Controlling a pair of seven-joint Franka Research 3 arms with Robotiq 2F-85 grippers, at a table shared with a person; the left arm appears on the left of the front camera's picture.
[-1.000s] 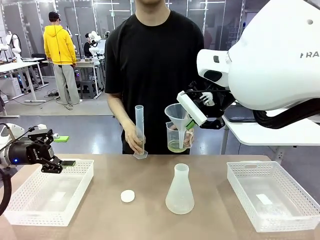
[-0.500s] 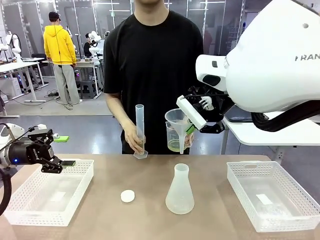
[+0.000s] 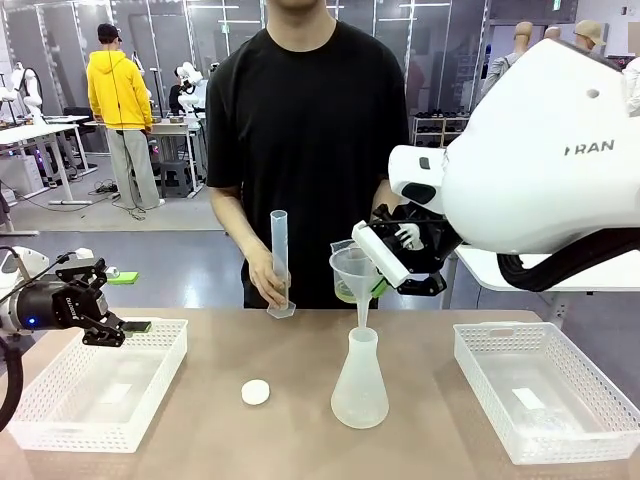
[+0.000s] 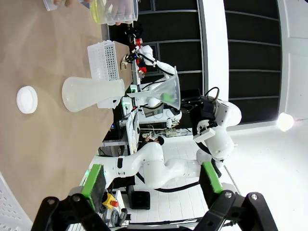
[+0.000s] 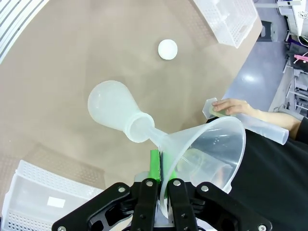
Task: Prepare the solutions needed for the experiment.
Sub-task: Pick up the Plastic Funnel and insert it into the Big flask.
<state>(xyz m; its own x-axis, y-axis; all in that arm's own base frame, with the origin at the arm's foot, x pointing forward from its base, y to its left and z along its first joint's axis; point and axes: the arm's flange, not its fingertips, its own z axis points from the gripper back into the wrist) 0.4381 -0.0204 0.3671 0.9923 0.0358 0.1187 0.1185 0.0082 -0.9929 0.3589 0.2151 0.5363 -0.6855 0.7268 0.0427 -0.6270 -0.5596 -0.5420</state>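
Note:
My right gripper is shut on the rim of a clear funnel, whose stem reaches down into the neck of the frosted conical flask at mid-table. In the right wrist view the funnel sits over the flask, with the gripper clamped on its edge. Behind the funnel the person holds a beaker with the pale yellow-green solution, also in the left wrist view. The person's other hand steadies a tall measuring cylinder. My left gripper hovers open over the left tray, fingers apart.
A white cap lies on the table left of the flask. White mesh trays stand at the left and at the right. The person stands close at the far edge. The flask and cap are between the trays.
My right arm has come down and slightly left with the funnel, so its stem now meets the flask's neck. The left arm and the person's hands have stayed put.

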